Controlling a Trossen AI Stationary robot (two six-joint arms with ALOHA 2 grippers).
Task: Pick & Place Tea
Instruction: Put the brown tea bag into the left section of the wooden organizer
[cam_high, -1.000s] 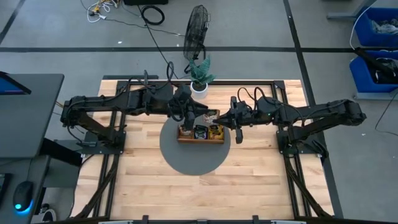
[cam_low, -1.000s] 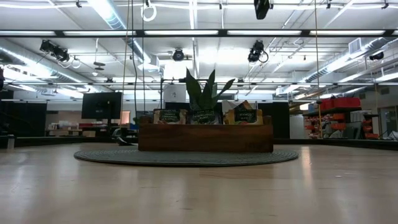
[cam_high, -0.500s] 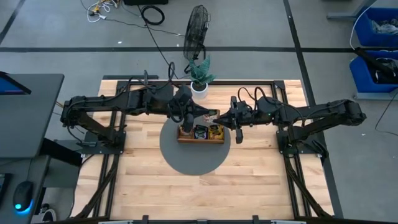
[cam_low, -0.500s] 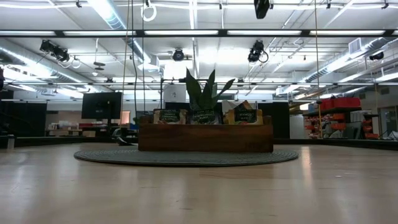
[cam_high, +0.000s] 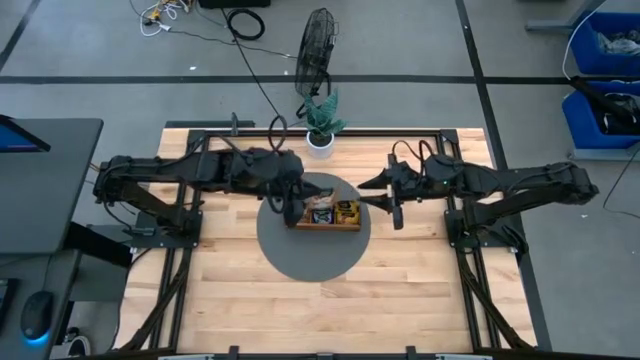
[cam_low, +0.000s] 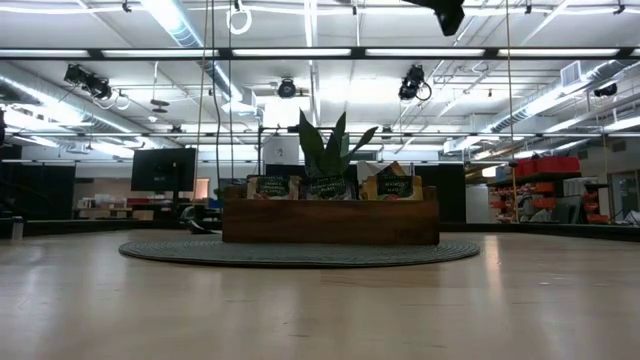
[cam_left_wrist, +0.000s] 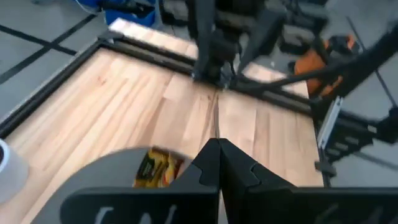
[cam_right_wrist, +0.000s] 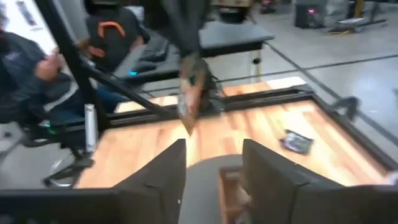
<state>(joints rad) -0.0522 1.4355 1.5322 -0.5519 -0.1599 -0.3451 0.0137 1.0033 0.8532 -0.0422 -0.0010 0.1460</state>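
The brown wooden tray (cam_high: 325, 214) stands on a round grey mat (cam_high: 312, 250), with dark and orange-yellow tea sachets (cam_high: 346, 211) upright in its compartments (cam_low: 392, 187). My left gripper (cam_high: 287, 203) hangs over the tray's left end, shut, and a small sachet (cam_right_wrist: 186, 107) appears to hang from its tips. My right gripper (cam_high: 370, 195) is open, much higher than the tray and just off its right end, and has nothing between its fingers (cam_right_wrist: 168, 171). Another dark sachet (cam_right_wrist: 295, 142) lies flat on the bare wood. My left gripper seems to pinch a sachet by its upper edge (cam_right_wrist: 188, 84) between its two fingertips, the fingers pointing mostly sideways. The sachet hangs below them, clear of the tray and table. Blur leaves the exact place of the hold unclear, and the left wrist view shows the shut fingers (cam_left_wrist: 217, 168).
A potted green plant (cam_high: 321, 122) stands at the table's far edge behind the tray, and a black fan (cam_high: 315, 50) on the floor beyond it. Black frame rails (cam_high: 460, 180) run along the table's sides. A person sits off the table's left side (cam_right_wrist: 25, 68).
The two grippers were together above the tray. My right gripper has opened and drawn back toward the table's right edge. My left gripper has moved toward the left edge, to over the tray's left end. The tray and its sachets have not moved.
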